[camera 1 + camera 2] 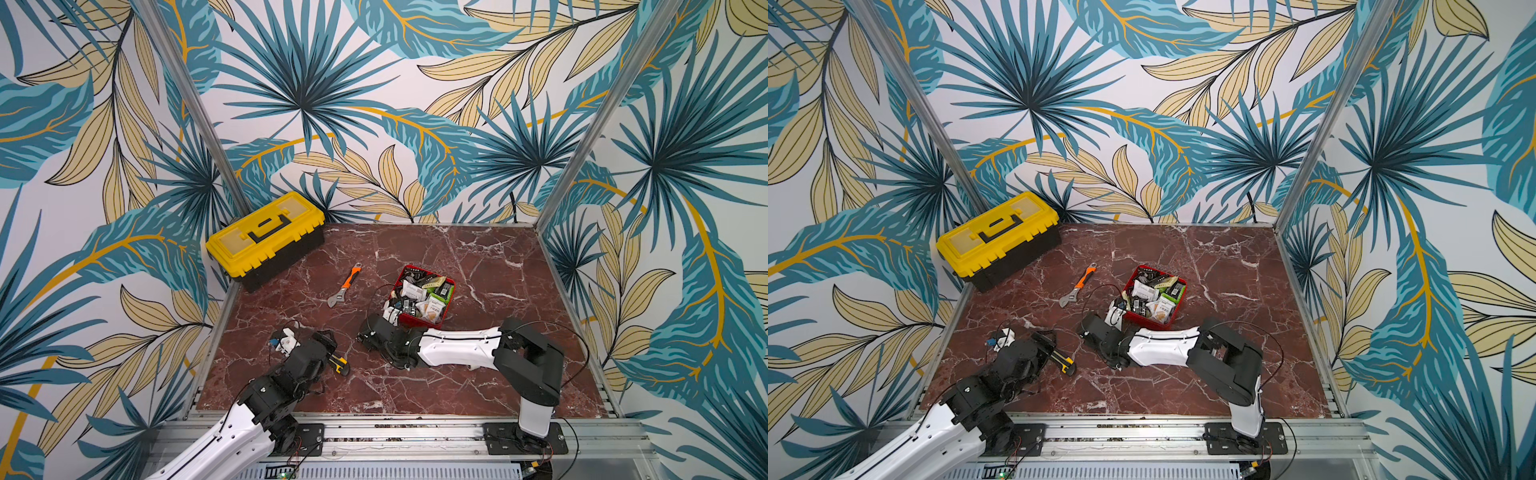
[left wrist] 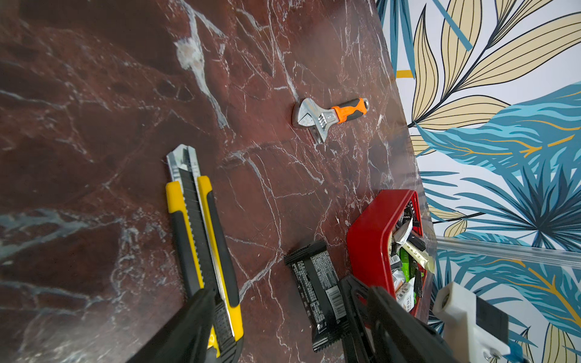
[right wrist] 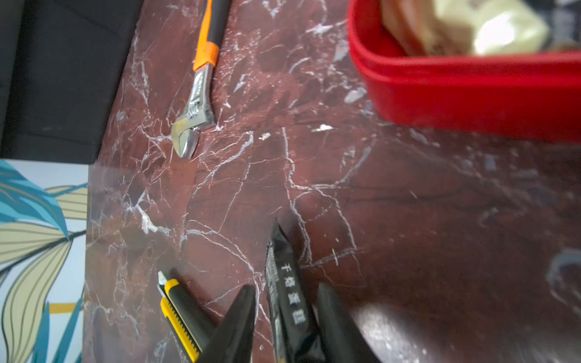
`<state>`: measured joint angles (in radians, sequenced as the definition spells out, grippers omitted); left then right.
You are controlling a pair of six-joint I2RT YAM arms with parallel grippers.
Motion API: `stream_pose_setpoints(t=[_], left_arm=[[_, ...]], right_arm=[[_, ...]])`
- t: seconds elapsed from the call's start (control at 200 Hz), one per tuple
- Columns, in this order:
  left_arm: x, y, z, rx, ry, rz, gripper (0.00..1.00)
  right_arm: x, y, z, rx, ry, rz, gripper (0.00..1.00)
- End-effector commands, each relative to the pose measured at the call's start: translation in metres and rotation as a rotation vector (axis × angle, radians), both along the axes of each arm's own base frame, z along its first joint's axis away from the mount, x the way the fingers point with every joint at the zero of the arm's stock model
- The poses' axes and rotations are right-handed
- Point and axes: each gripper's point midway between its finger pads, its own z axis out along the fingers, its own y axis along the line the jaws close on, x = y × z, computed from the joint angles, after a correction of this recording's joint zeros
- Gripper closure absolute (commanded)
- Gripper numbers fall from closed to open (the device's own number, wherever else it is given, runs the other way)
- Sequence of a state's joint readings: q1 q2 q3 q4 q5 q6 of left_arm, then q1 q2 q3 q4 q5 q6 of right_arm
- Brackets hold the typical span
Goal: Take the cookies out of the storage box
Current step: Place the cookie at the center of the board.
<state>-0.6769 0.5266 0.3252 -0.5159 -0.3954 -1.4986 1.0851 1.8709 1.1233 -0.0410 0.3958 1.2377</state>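
Straddling Chinese-printed black cookie packet [image 3: 282,267], right hand [image 3: 286,287] released, left hand [image 2: 290,289] spread

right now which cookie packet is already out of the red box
The black packet on the table beside the red box; every other one sits inside it.

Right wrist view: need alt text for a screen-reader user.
A black cookie packet lies between the parted jaws of the right gripper on the dark red marble table, apparently loose. Ahead stands the red storage box, blurred packets inside; an orange-handled wrench and a yellow-black utility knife lie on the table nearby.
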Motion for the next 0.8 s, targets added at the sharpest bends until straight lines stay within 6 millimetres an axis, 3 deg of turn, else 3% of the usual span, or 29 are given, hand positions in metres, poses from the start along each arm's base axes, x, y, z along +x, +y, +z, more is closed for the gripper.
stream_pose_setpoints(t=[0.0, 0.175, 0.371, 0.481, 0.651, 0.796], left_arm=[[0.0, -0.002, -0.01, 0.028, 0.017, -0.023, 0.19], [0.014, -0.019, 0.005, 0.068, -0.009, -0.108, 0.19], [0.03, -0.058, 0.016, 0.073, -0.003, -0.259, 0.21], [0.04, -0.093, 0.018, 0.02, -0.017, -0.331, 0.24], [0.053, -0.158, 0.021, -0.046, -0.022, -0.418, 0.24], [0.071, -0.202, 0.023, -0.042, -0.004, -0.448, 0.25]], right_arm=[[-0.009, -0.024, 0.013, -0.075, -0.031, -0.009, 0.52], [-0.019, -0.044, 0.036, -0.203, -0.087, 0.169, 0.49], [-0.022, -0.076, 0.063, -0.388, -0.109, 0.419, 0.49], [-0.013, -0.111, 0.075, -0.465, -0.089, 0.442, 0.49], [0.008, -0.173, 0.088, -0.468, -0.056, 0.325, 0.47], [0.016, -0.204, 0.086, -0.426, -0.016, 0.231, 0.47]])
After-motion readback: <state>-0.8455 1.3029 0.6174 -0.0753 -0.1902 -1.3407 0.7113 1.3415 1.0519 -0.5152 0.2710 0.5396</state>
